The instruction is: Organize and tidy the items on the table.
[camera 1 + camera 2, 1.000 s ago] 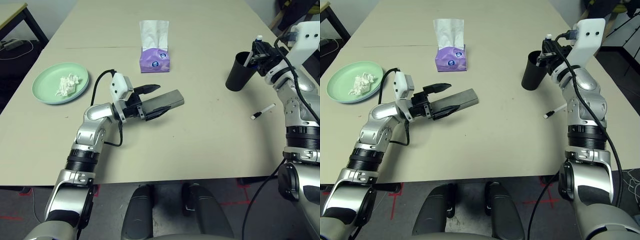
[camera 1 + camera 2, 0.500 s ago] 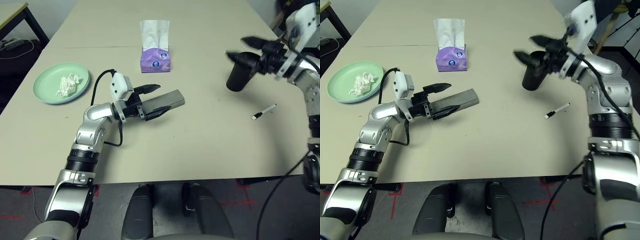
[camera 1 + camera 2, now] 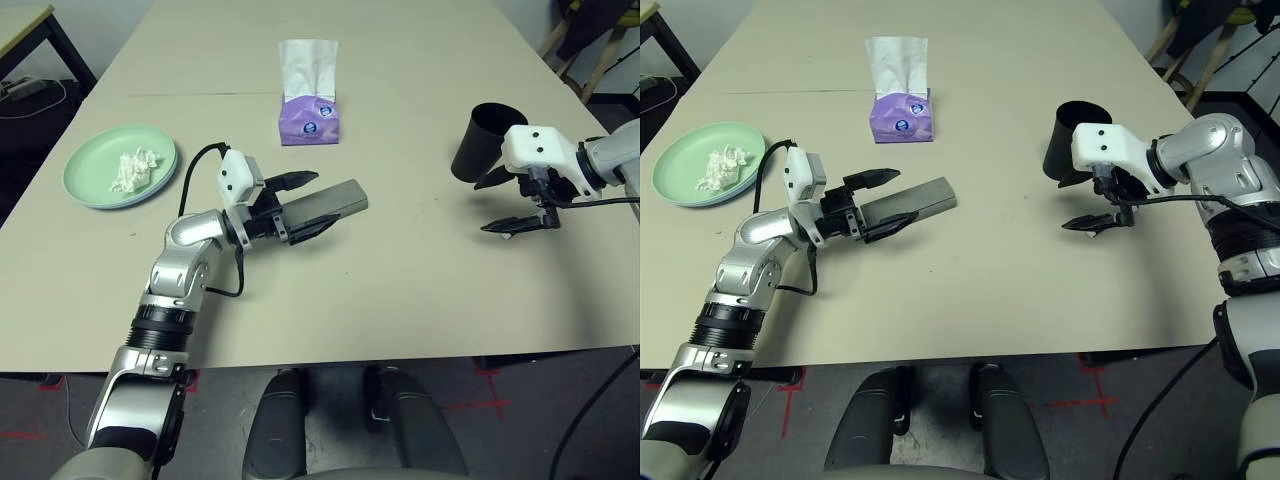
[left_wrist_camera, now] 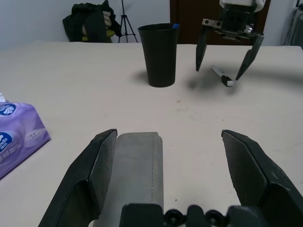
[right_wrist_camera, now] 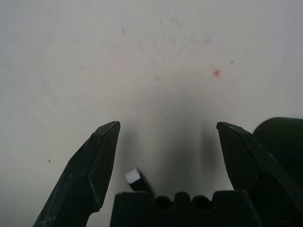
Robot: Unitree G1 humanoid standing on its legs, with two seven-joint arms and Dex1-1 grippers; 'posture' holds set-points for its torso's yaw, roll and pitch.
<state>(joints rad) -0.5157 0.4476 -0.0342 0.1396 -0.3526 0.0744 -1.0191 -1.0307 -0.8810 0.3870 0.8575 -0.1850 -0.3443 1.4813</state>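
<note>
The tissue wad point(image 3: 135, 167) already lies on the green plate point(image 3: 88, 183). The left gripper point(image 3: 302, 203) straddles the glasses case point(image 3: 328, 203), spread wide; beside the black cup point(image 3: 482, 140), the right gripper point(image 3: 507, 202) gapes empty over a marker point(image 4: 221, 75).

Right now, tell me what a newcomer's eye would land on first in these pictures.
Probably the left gripper, jaws open around one end of the grey glasses case lying mid-table. Next, the right gripper, open and pointing down over a small marker pen beside the black cup. Further back, the purple tissue box stands out, with a pale-green plate holding a crumpled tissue wad near the table's left edge.
</note>
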